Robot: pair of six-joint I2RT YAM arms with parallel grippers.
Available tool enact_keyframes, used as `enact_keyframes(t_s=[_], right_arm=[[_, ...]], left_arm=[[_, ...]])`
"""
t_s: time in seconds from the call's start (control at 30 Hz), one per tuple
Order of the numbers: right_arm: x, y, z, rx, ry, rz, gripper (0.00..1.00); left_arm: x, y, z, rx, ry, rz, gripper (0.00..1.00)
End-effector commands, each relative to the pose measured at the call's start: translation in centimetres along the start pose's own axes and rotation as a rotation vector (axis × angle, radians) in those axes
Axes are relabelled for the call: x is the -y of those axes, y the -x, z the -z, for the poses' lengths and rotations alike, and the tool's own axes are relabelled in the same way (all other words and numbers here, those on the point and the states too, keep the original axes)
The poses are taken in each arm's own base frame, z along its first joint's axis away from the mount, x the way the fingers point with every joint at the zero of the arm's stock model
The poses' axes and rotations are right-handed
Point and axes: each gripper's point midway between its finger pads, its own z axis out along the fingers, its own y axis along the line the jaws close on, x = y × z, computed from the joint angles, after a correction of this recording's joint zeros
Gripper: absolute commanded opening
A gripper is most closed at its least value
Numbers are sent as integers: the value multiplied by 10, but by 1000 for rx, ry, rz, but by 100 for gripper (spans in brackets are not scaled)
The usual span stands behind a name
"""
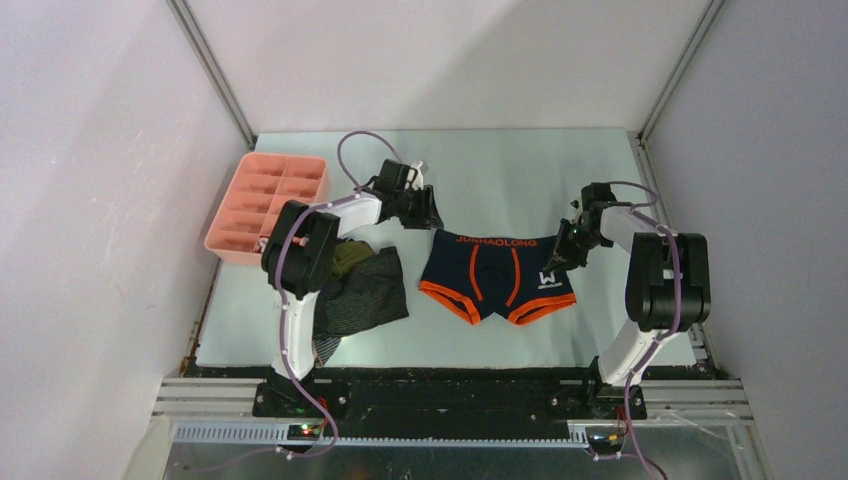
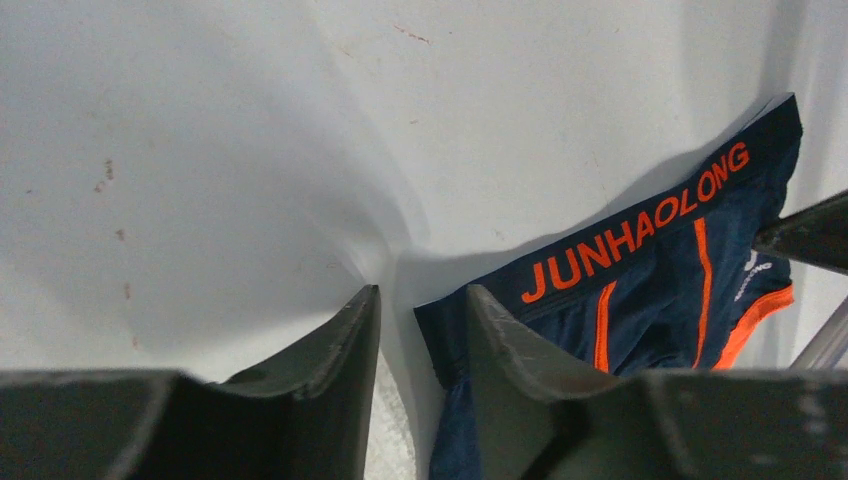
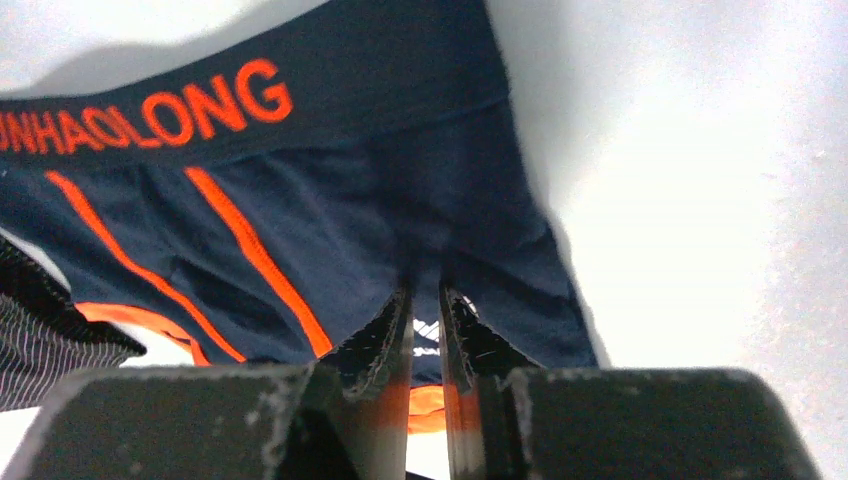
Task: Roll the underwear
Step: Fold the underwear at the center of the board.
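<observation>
The navy underwear (image 1: 497, 272) with orange bands lies spread flat mid-table, waistband at the far side. My left gripper (image 1: 425, 212) sits at the waistband's left corner. In the left wrist view the gripper (image 2: 425, 295) has its jaws a little apart, and the navy corner (image 2: 447, 335) lies between them against the right finger, not pinched. My right gripper (image 1: 560, 252) is at the underwear's right side. In the right wrist view the gripper (image 3: 428, 295) is shut on a puckered fold of the navy cloth (image 3: 330, 200).
A pink compartment tray (image 1: 268, 205) stands at the far left. An olive green pair (image 1: 350, 257) and a dark grey striped pair (image 1: 365, 295) are piled by the left arm. The striped cloth (image 3: 40, 340) also shows in the right wrist view. White walls enclose the table.
</observation>
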Motion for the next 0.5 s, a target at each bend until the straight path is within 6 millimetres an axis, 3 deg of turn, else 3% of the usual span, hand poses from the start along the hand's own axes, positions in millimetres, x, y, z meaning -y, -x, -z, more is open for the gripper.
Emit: enact_keyframes(t_s=[0.0,0.1,0.2,0.4,0.47], right_arm=[[3,35,-2,57,-43,12,18],[4,51,-9,72,-61,37,18],[6,64,-17,86,-81,76,17],[8,106,-22,177,-111,199,18],[-1,123,-19,218,-84,240,19]], left_arm=[[15,6,-4,1,-73,0,33],[17,1,-2,-9,-89,10,21],[20,1,1,-1,-102,8,3],[17,28,20,93,-54,7,0],[11,37,30,129,-25,14,0]])
